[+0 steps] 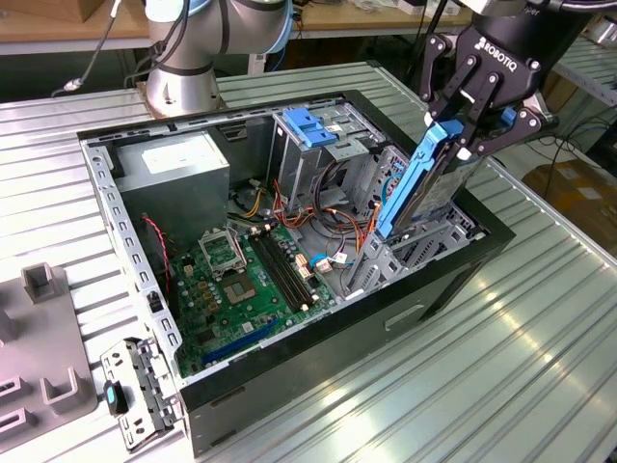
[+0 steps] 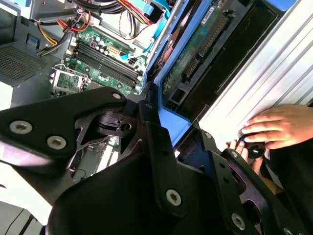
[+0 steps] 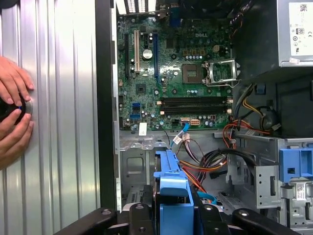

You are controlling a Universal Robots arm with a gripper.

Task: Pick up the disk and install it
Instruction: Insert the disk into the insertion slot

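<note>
The end effector (image 1: 469, 135) is closed on the disk (image 1: 421, 183), its black fingers (image 1: 449, 123) clamped across the upper end, with the blue side rail facing out toward the camera. The disk hangs steeply tilted below the end effector, top leaning toward the exterior view's right. Its lower end reaches down to the grey drive bay (image 1: 410, 253) at the end of the open computer case (image 1: 318, 371) that lies toward the exterior view's right. Whether it has entered the bay I cannot tell.

In the first wrist view the disk's blue rail (image 3: 171, 183) runs straight out from between the end effector's black links, over the bay frame and near the orange and black cables (image 3: 210, 166). In the second wrist view the disk's green circuit-board underside (image 2: 195, 46) shows beside the blue rail.

The case lies on its side on the ribbed metal counter (image 1: 482, 386). Inside it are the green motherboard (image 1: 241, 280), a grey metal box with a white sticker (image 1: 178, 169) and a metal cage with a blue top (image 1: 310, 130) — all well apart from the disk's lower end.

A person's hands (image 3: 12, 112) rest on the counter just outside the case wall, around a small dark object (image 2: 255, 149).
</note>
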